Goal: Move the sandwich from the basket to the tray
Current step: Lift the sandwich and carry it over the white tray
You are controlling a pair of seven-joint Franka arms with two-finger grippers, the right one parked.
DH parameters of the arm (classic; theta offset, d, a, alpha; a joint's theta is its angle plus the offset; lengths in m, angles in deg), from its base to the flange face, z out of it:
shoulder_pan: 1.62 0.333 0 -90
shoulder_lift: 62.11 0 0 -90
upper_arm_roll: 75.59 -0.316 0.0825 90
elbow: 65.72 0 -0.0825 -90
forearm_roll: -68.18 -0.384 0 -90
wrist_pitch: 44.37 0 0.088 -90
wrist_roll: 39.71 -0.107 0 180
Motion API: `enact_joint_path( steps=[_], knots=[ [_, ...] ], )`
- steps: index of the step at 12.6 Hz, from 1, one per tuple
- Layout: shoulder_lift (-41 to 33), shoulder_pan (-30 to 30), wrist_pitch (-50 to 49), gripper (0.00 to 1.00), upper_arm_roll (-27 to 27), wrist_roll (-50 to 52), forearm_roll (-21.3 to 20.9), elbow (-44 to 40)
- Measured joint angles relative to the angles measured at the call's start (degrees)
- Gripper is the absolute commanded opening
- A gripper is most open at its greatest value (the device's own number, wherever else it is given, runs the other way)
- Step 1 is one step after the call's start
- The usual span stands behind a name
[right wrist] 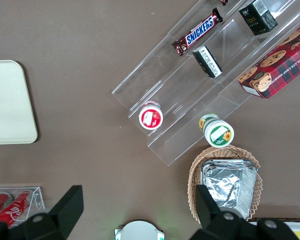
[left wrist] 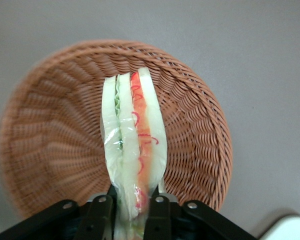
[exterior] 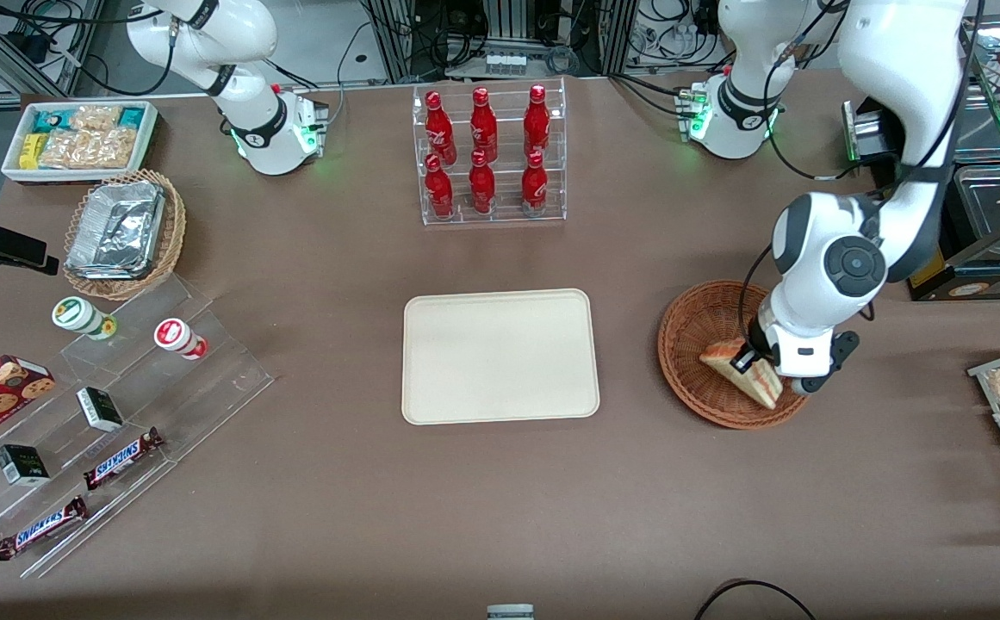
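Sandwich (left wrist: 134,145) gripped over basket (exterior: 689,331)
L gripper (left wrist: 133,207) clamped on sandwich's wrapped end, w/ wedge lifted above basket bowl. Tray (exterior: 500,356) holds nothing.

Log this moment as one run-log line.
phase: grasp | gripper: shut on sandwich, over basket | tray: bare | sandwich: not yet moved to tray

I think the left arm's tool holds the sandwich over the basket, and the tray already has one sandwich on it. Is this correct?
Not quite. The tray holds nothing, as the front view shows. The rest is right: the left arm's tool is shut on the sandwich, over the basket.
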Motion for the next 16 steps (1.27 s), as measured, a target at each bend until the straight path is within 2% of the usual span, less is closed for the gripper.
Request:
enact_joint_path(
  steps=[3,5,10,14,16],
  knots=[
    [-4.09,-2.85,-13.86,0.0,2.63,-0.46,-0.62,-10.45],
    [-3.2,-7.21,-16.83,0.0,5.0,-0.38,-0.6,-15.75],
    [9.26,-21.29,-15.12,0.0,6.32,0.66,-0.32,-25.19],
    [18.76,-26.49,-9.31,0.0,6.36,0.14,-0.24,-31.23],
    [22.19,-29.06,-5.94,0.0,6.34,-0.5,-2.25,-32.18]
  ],
)
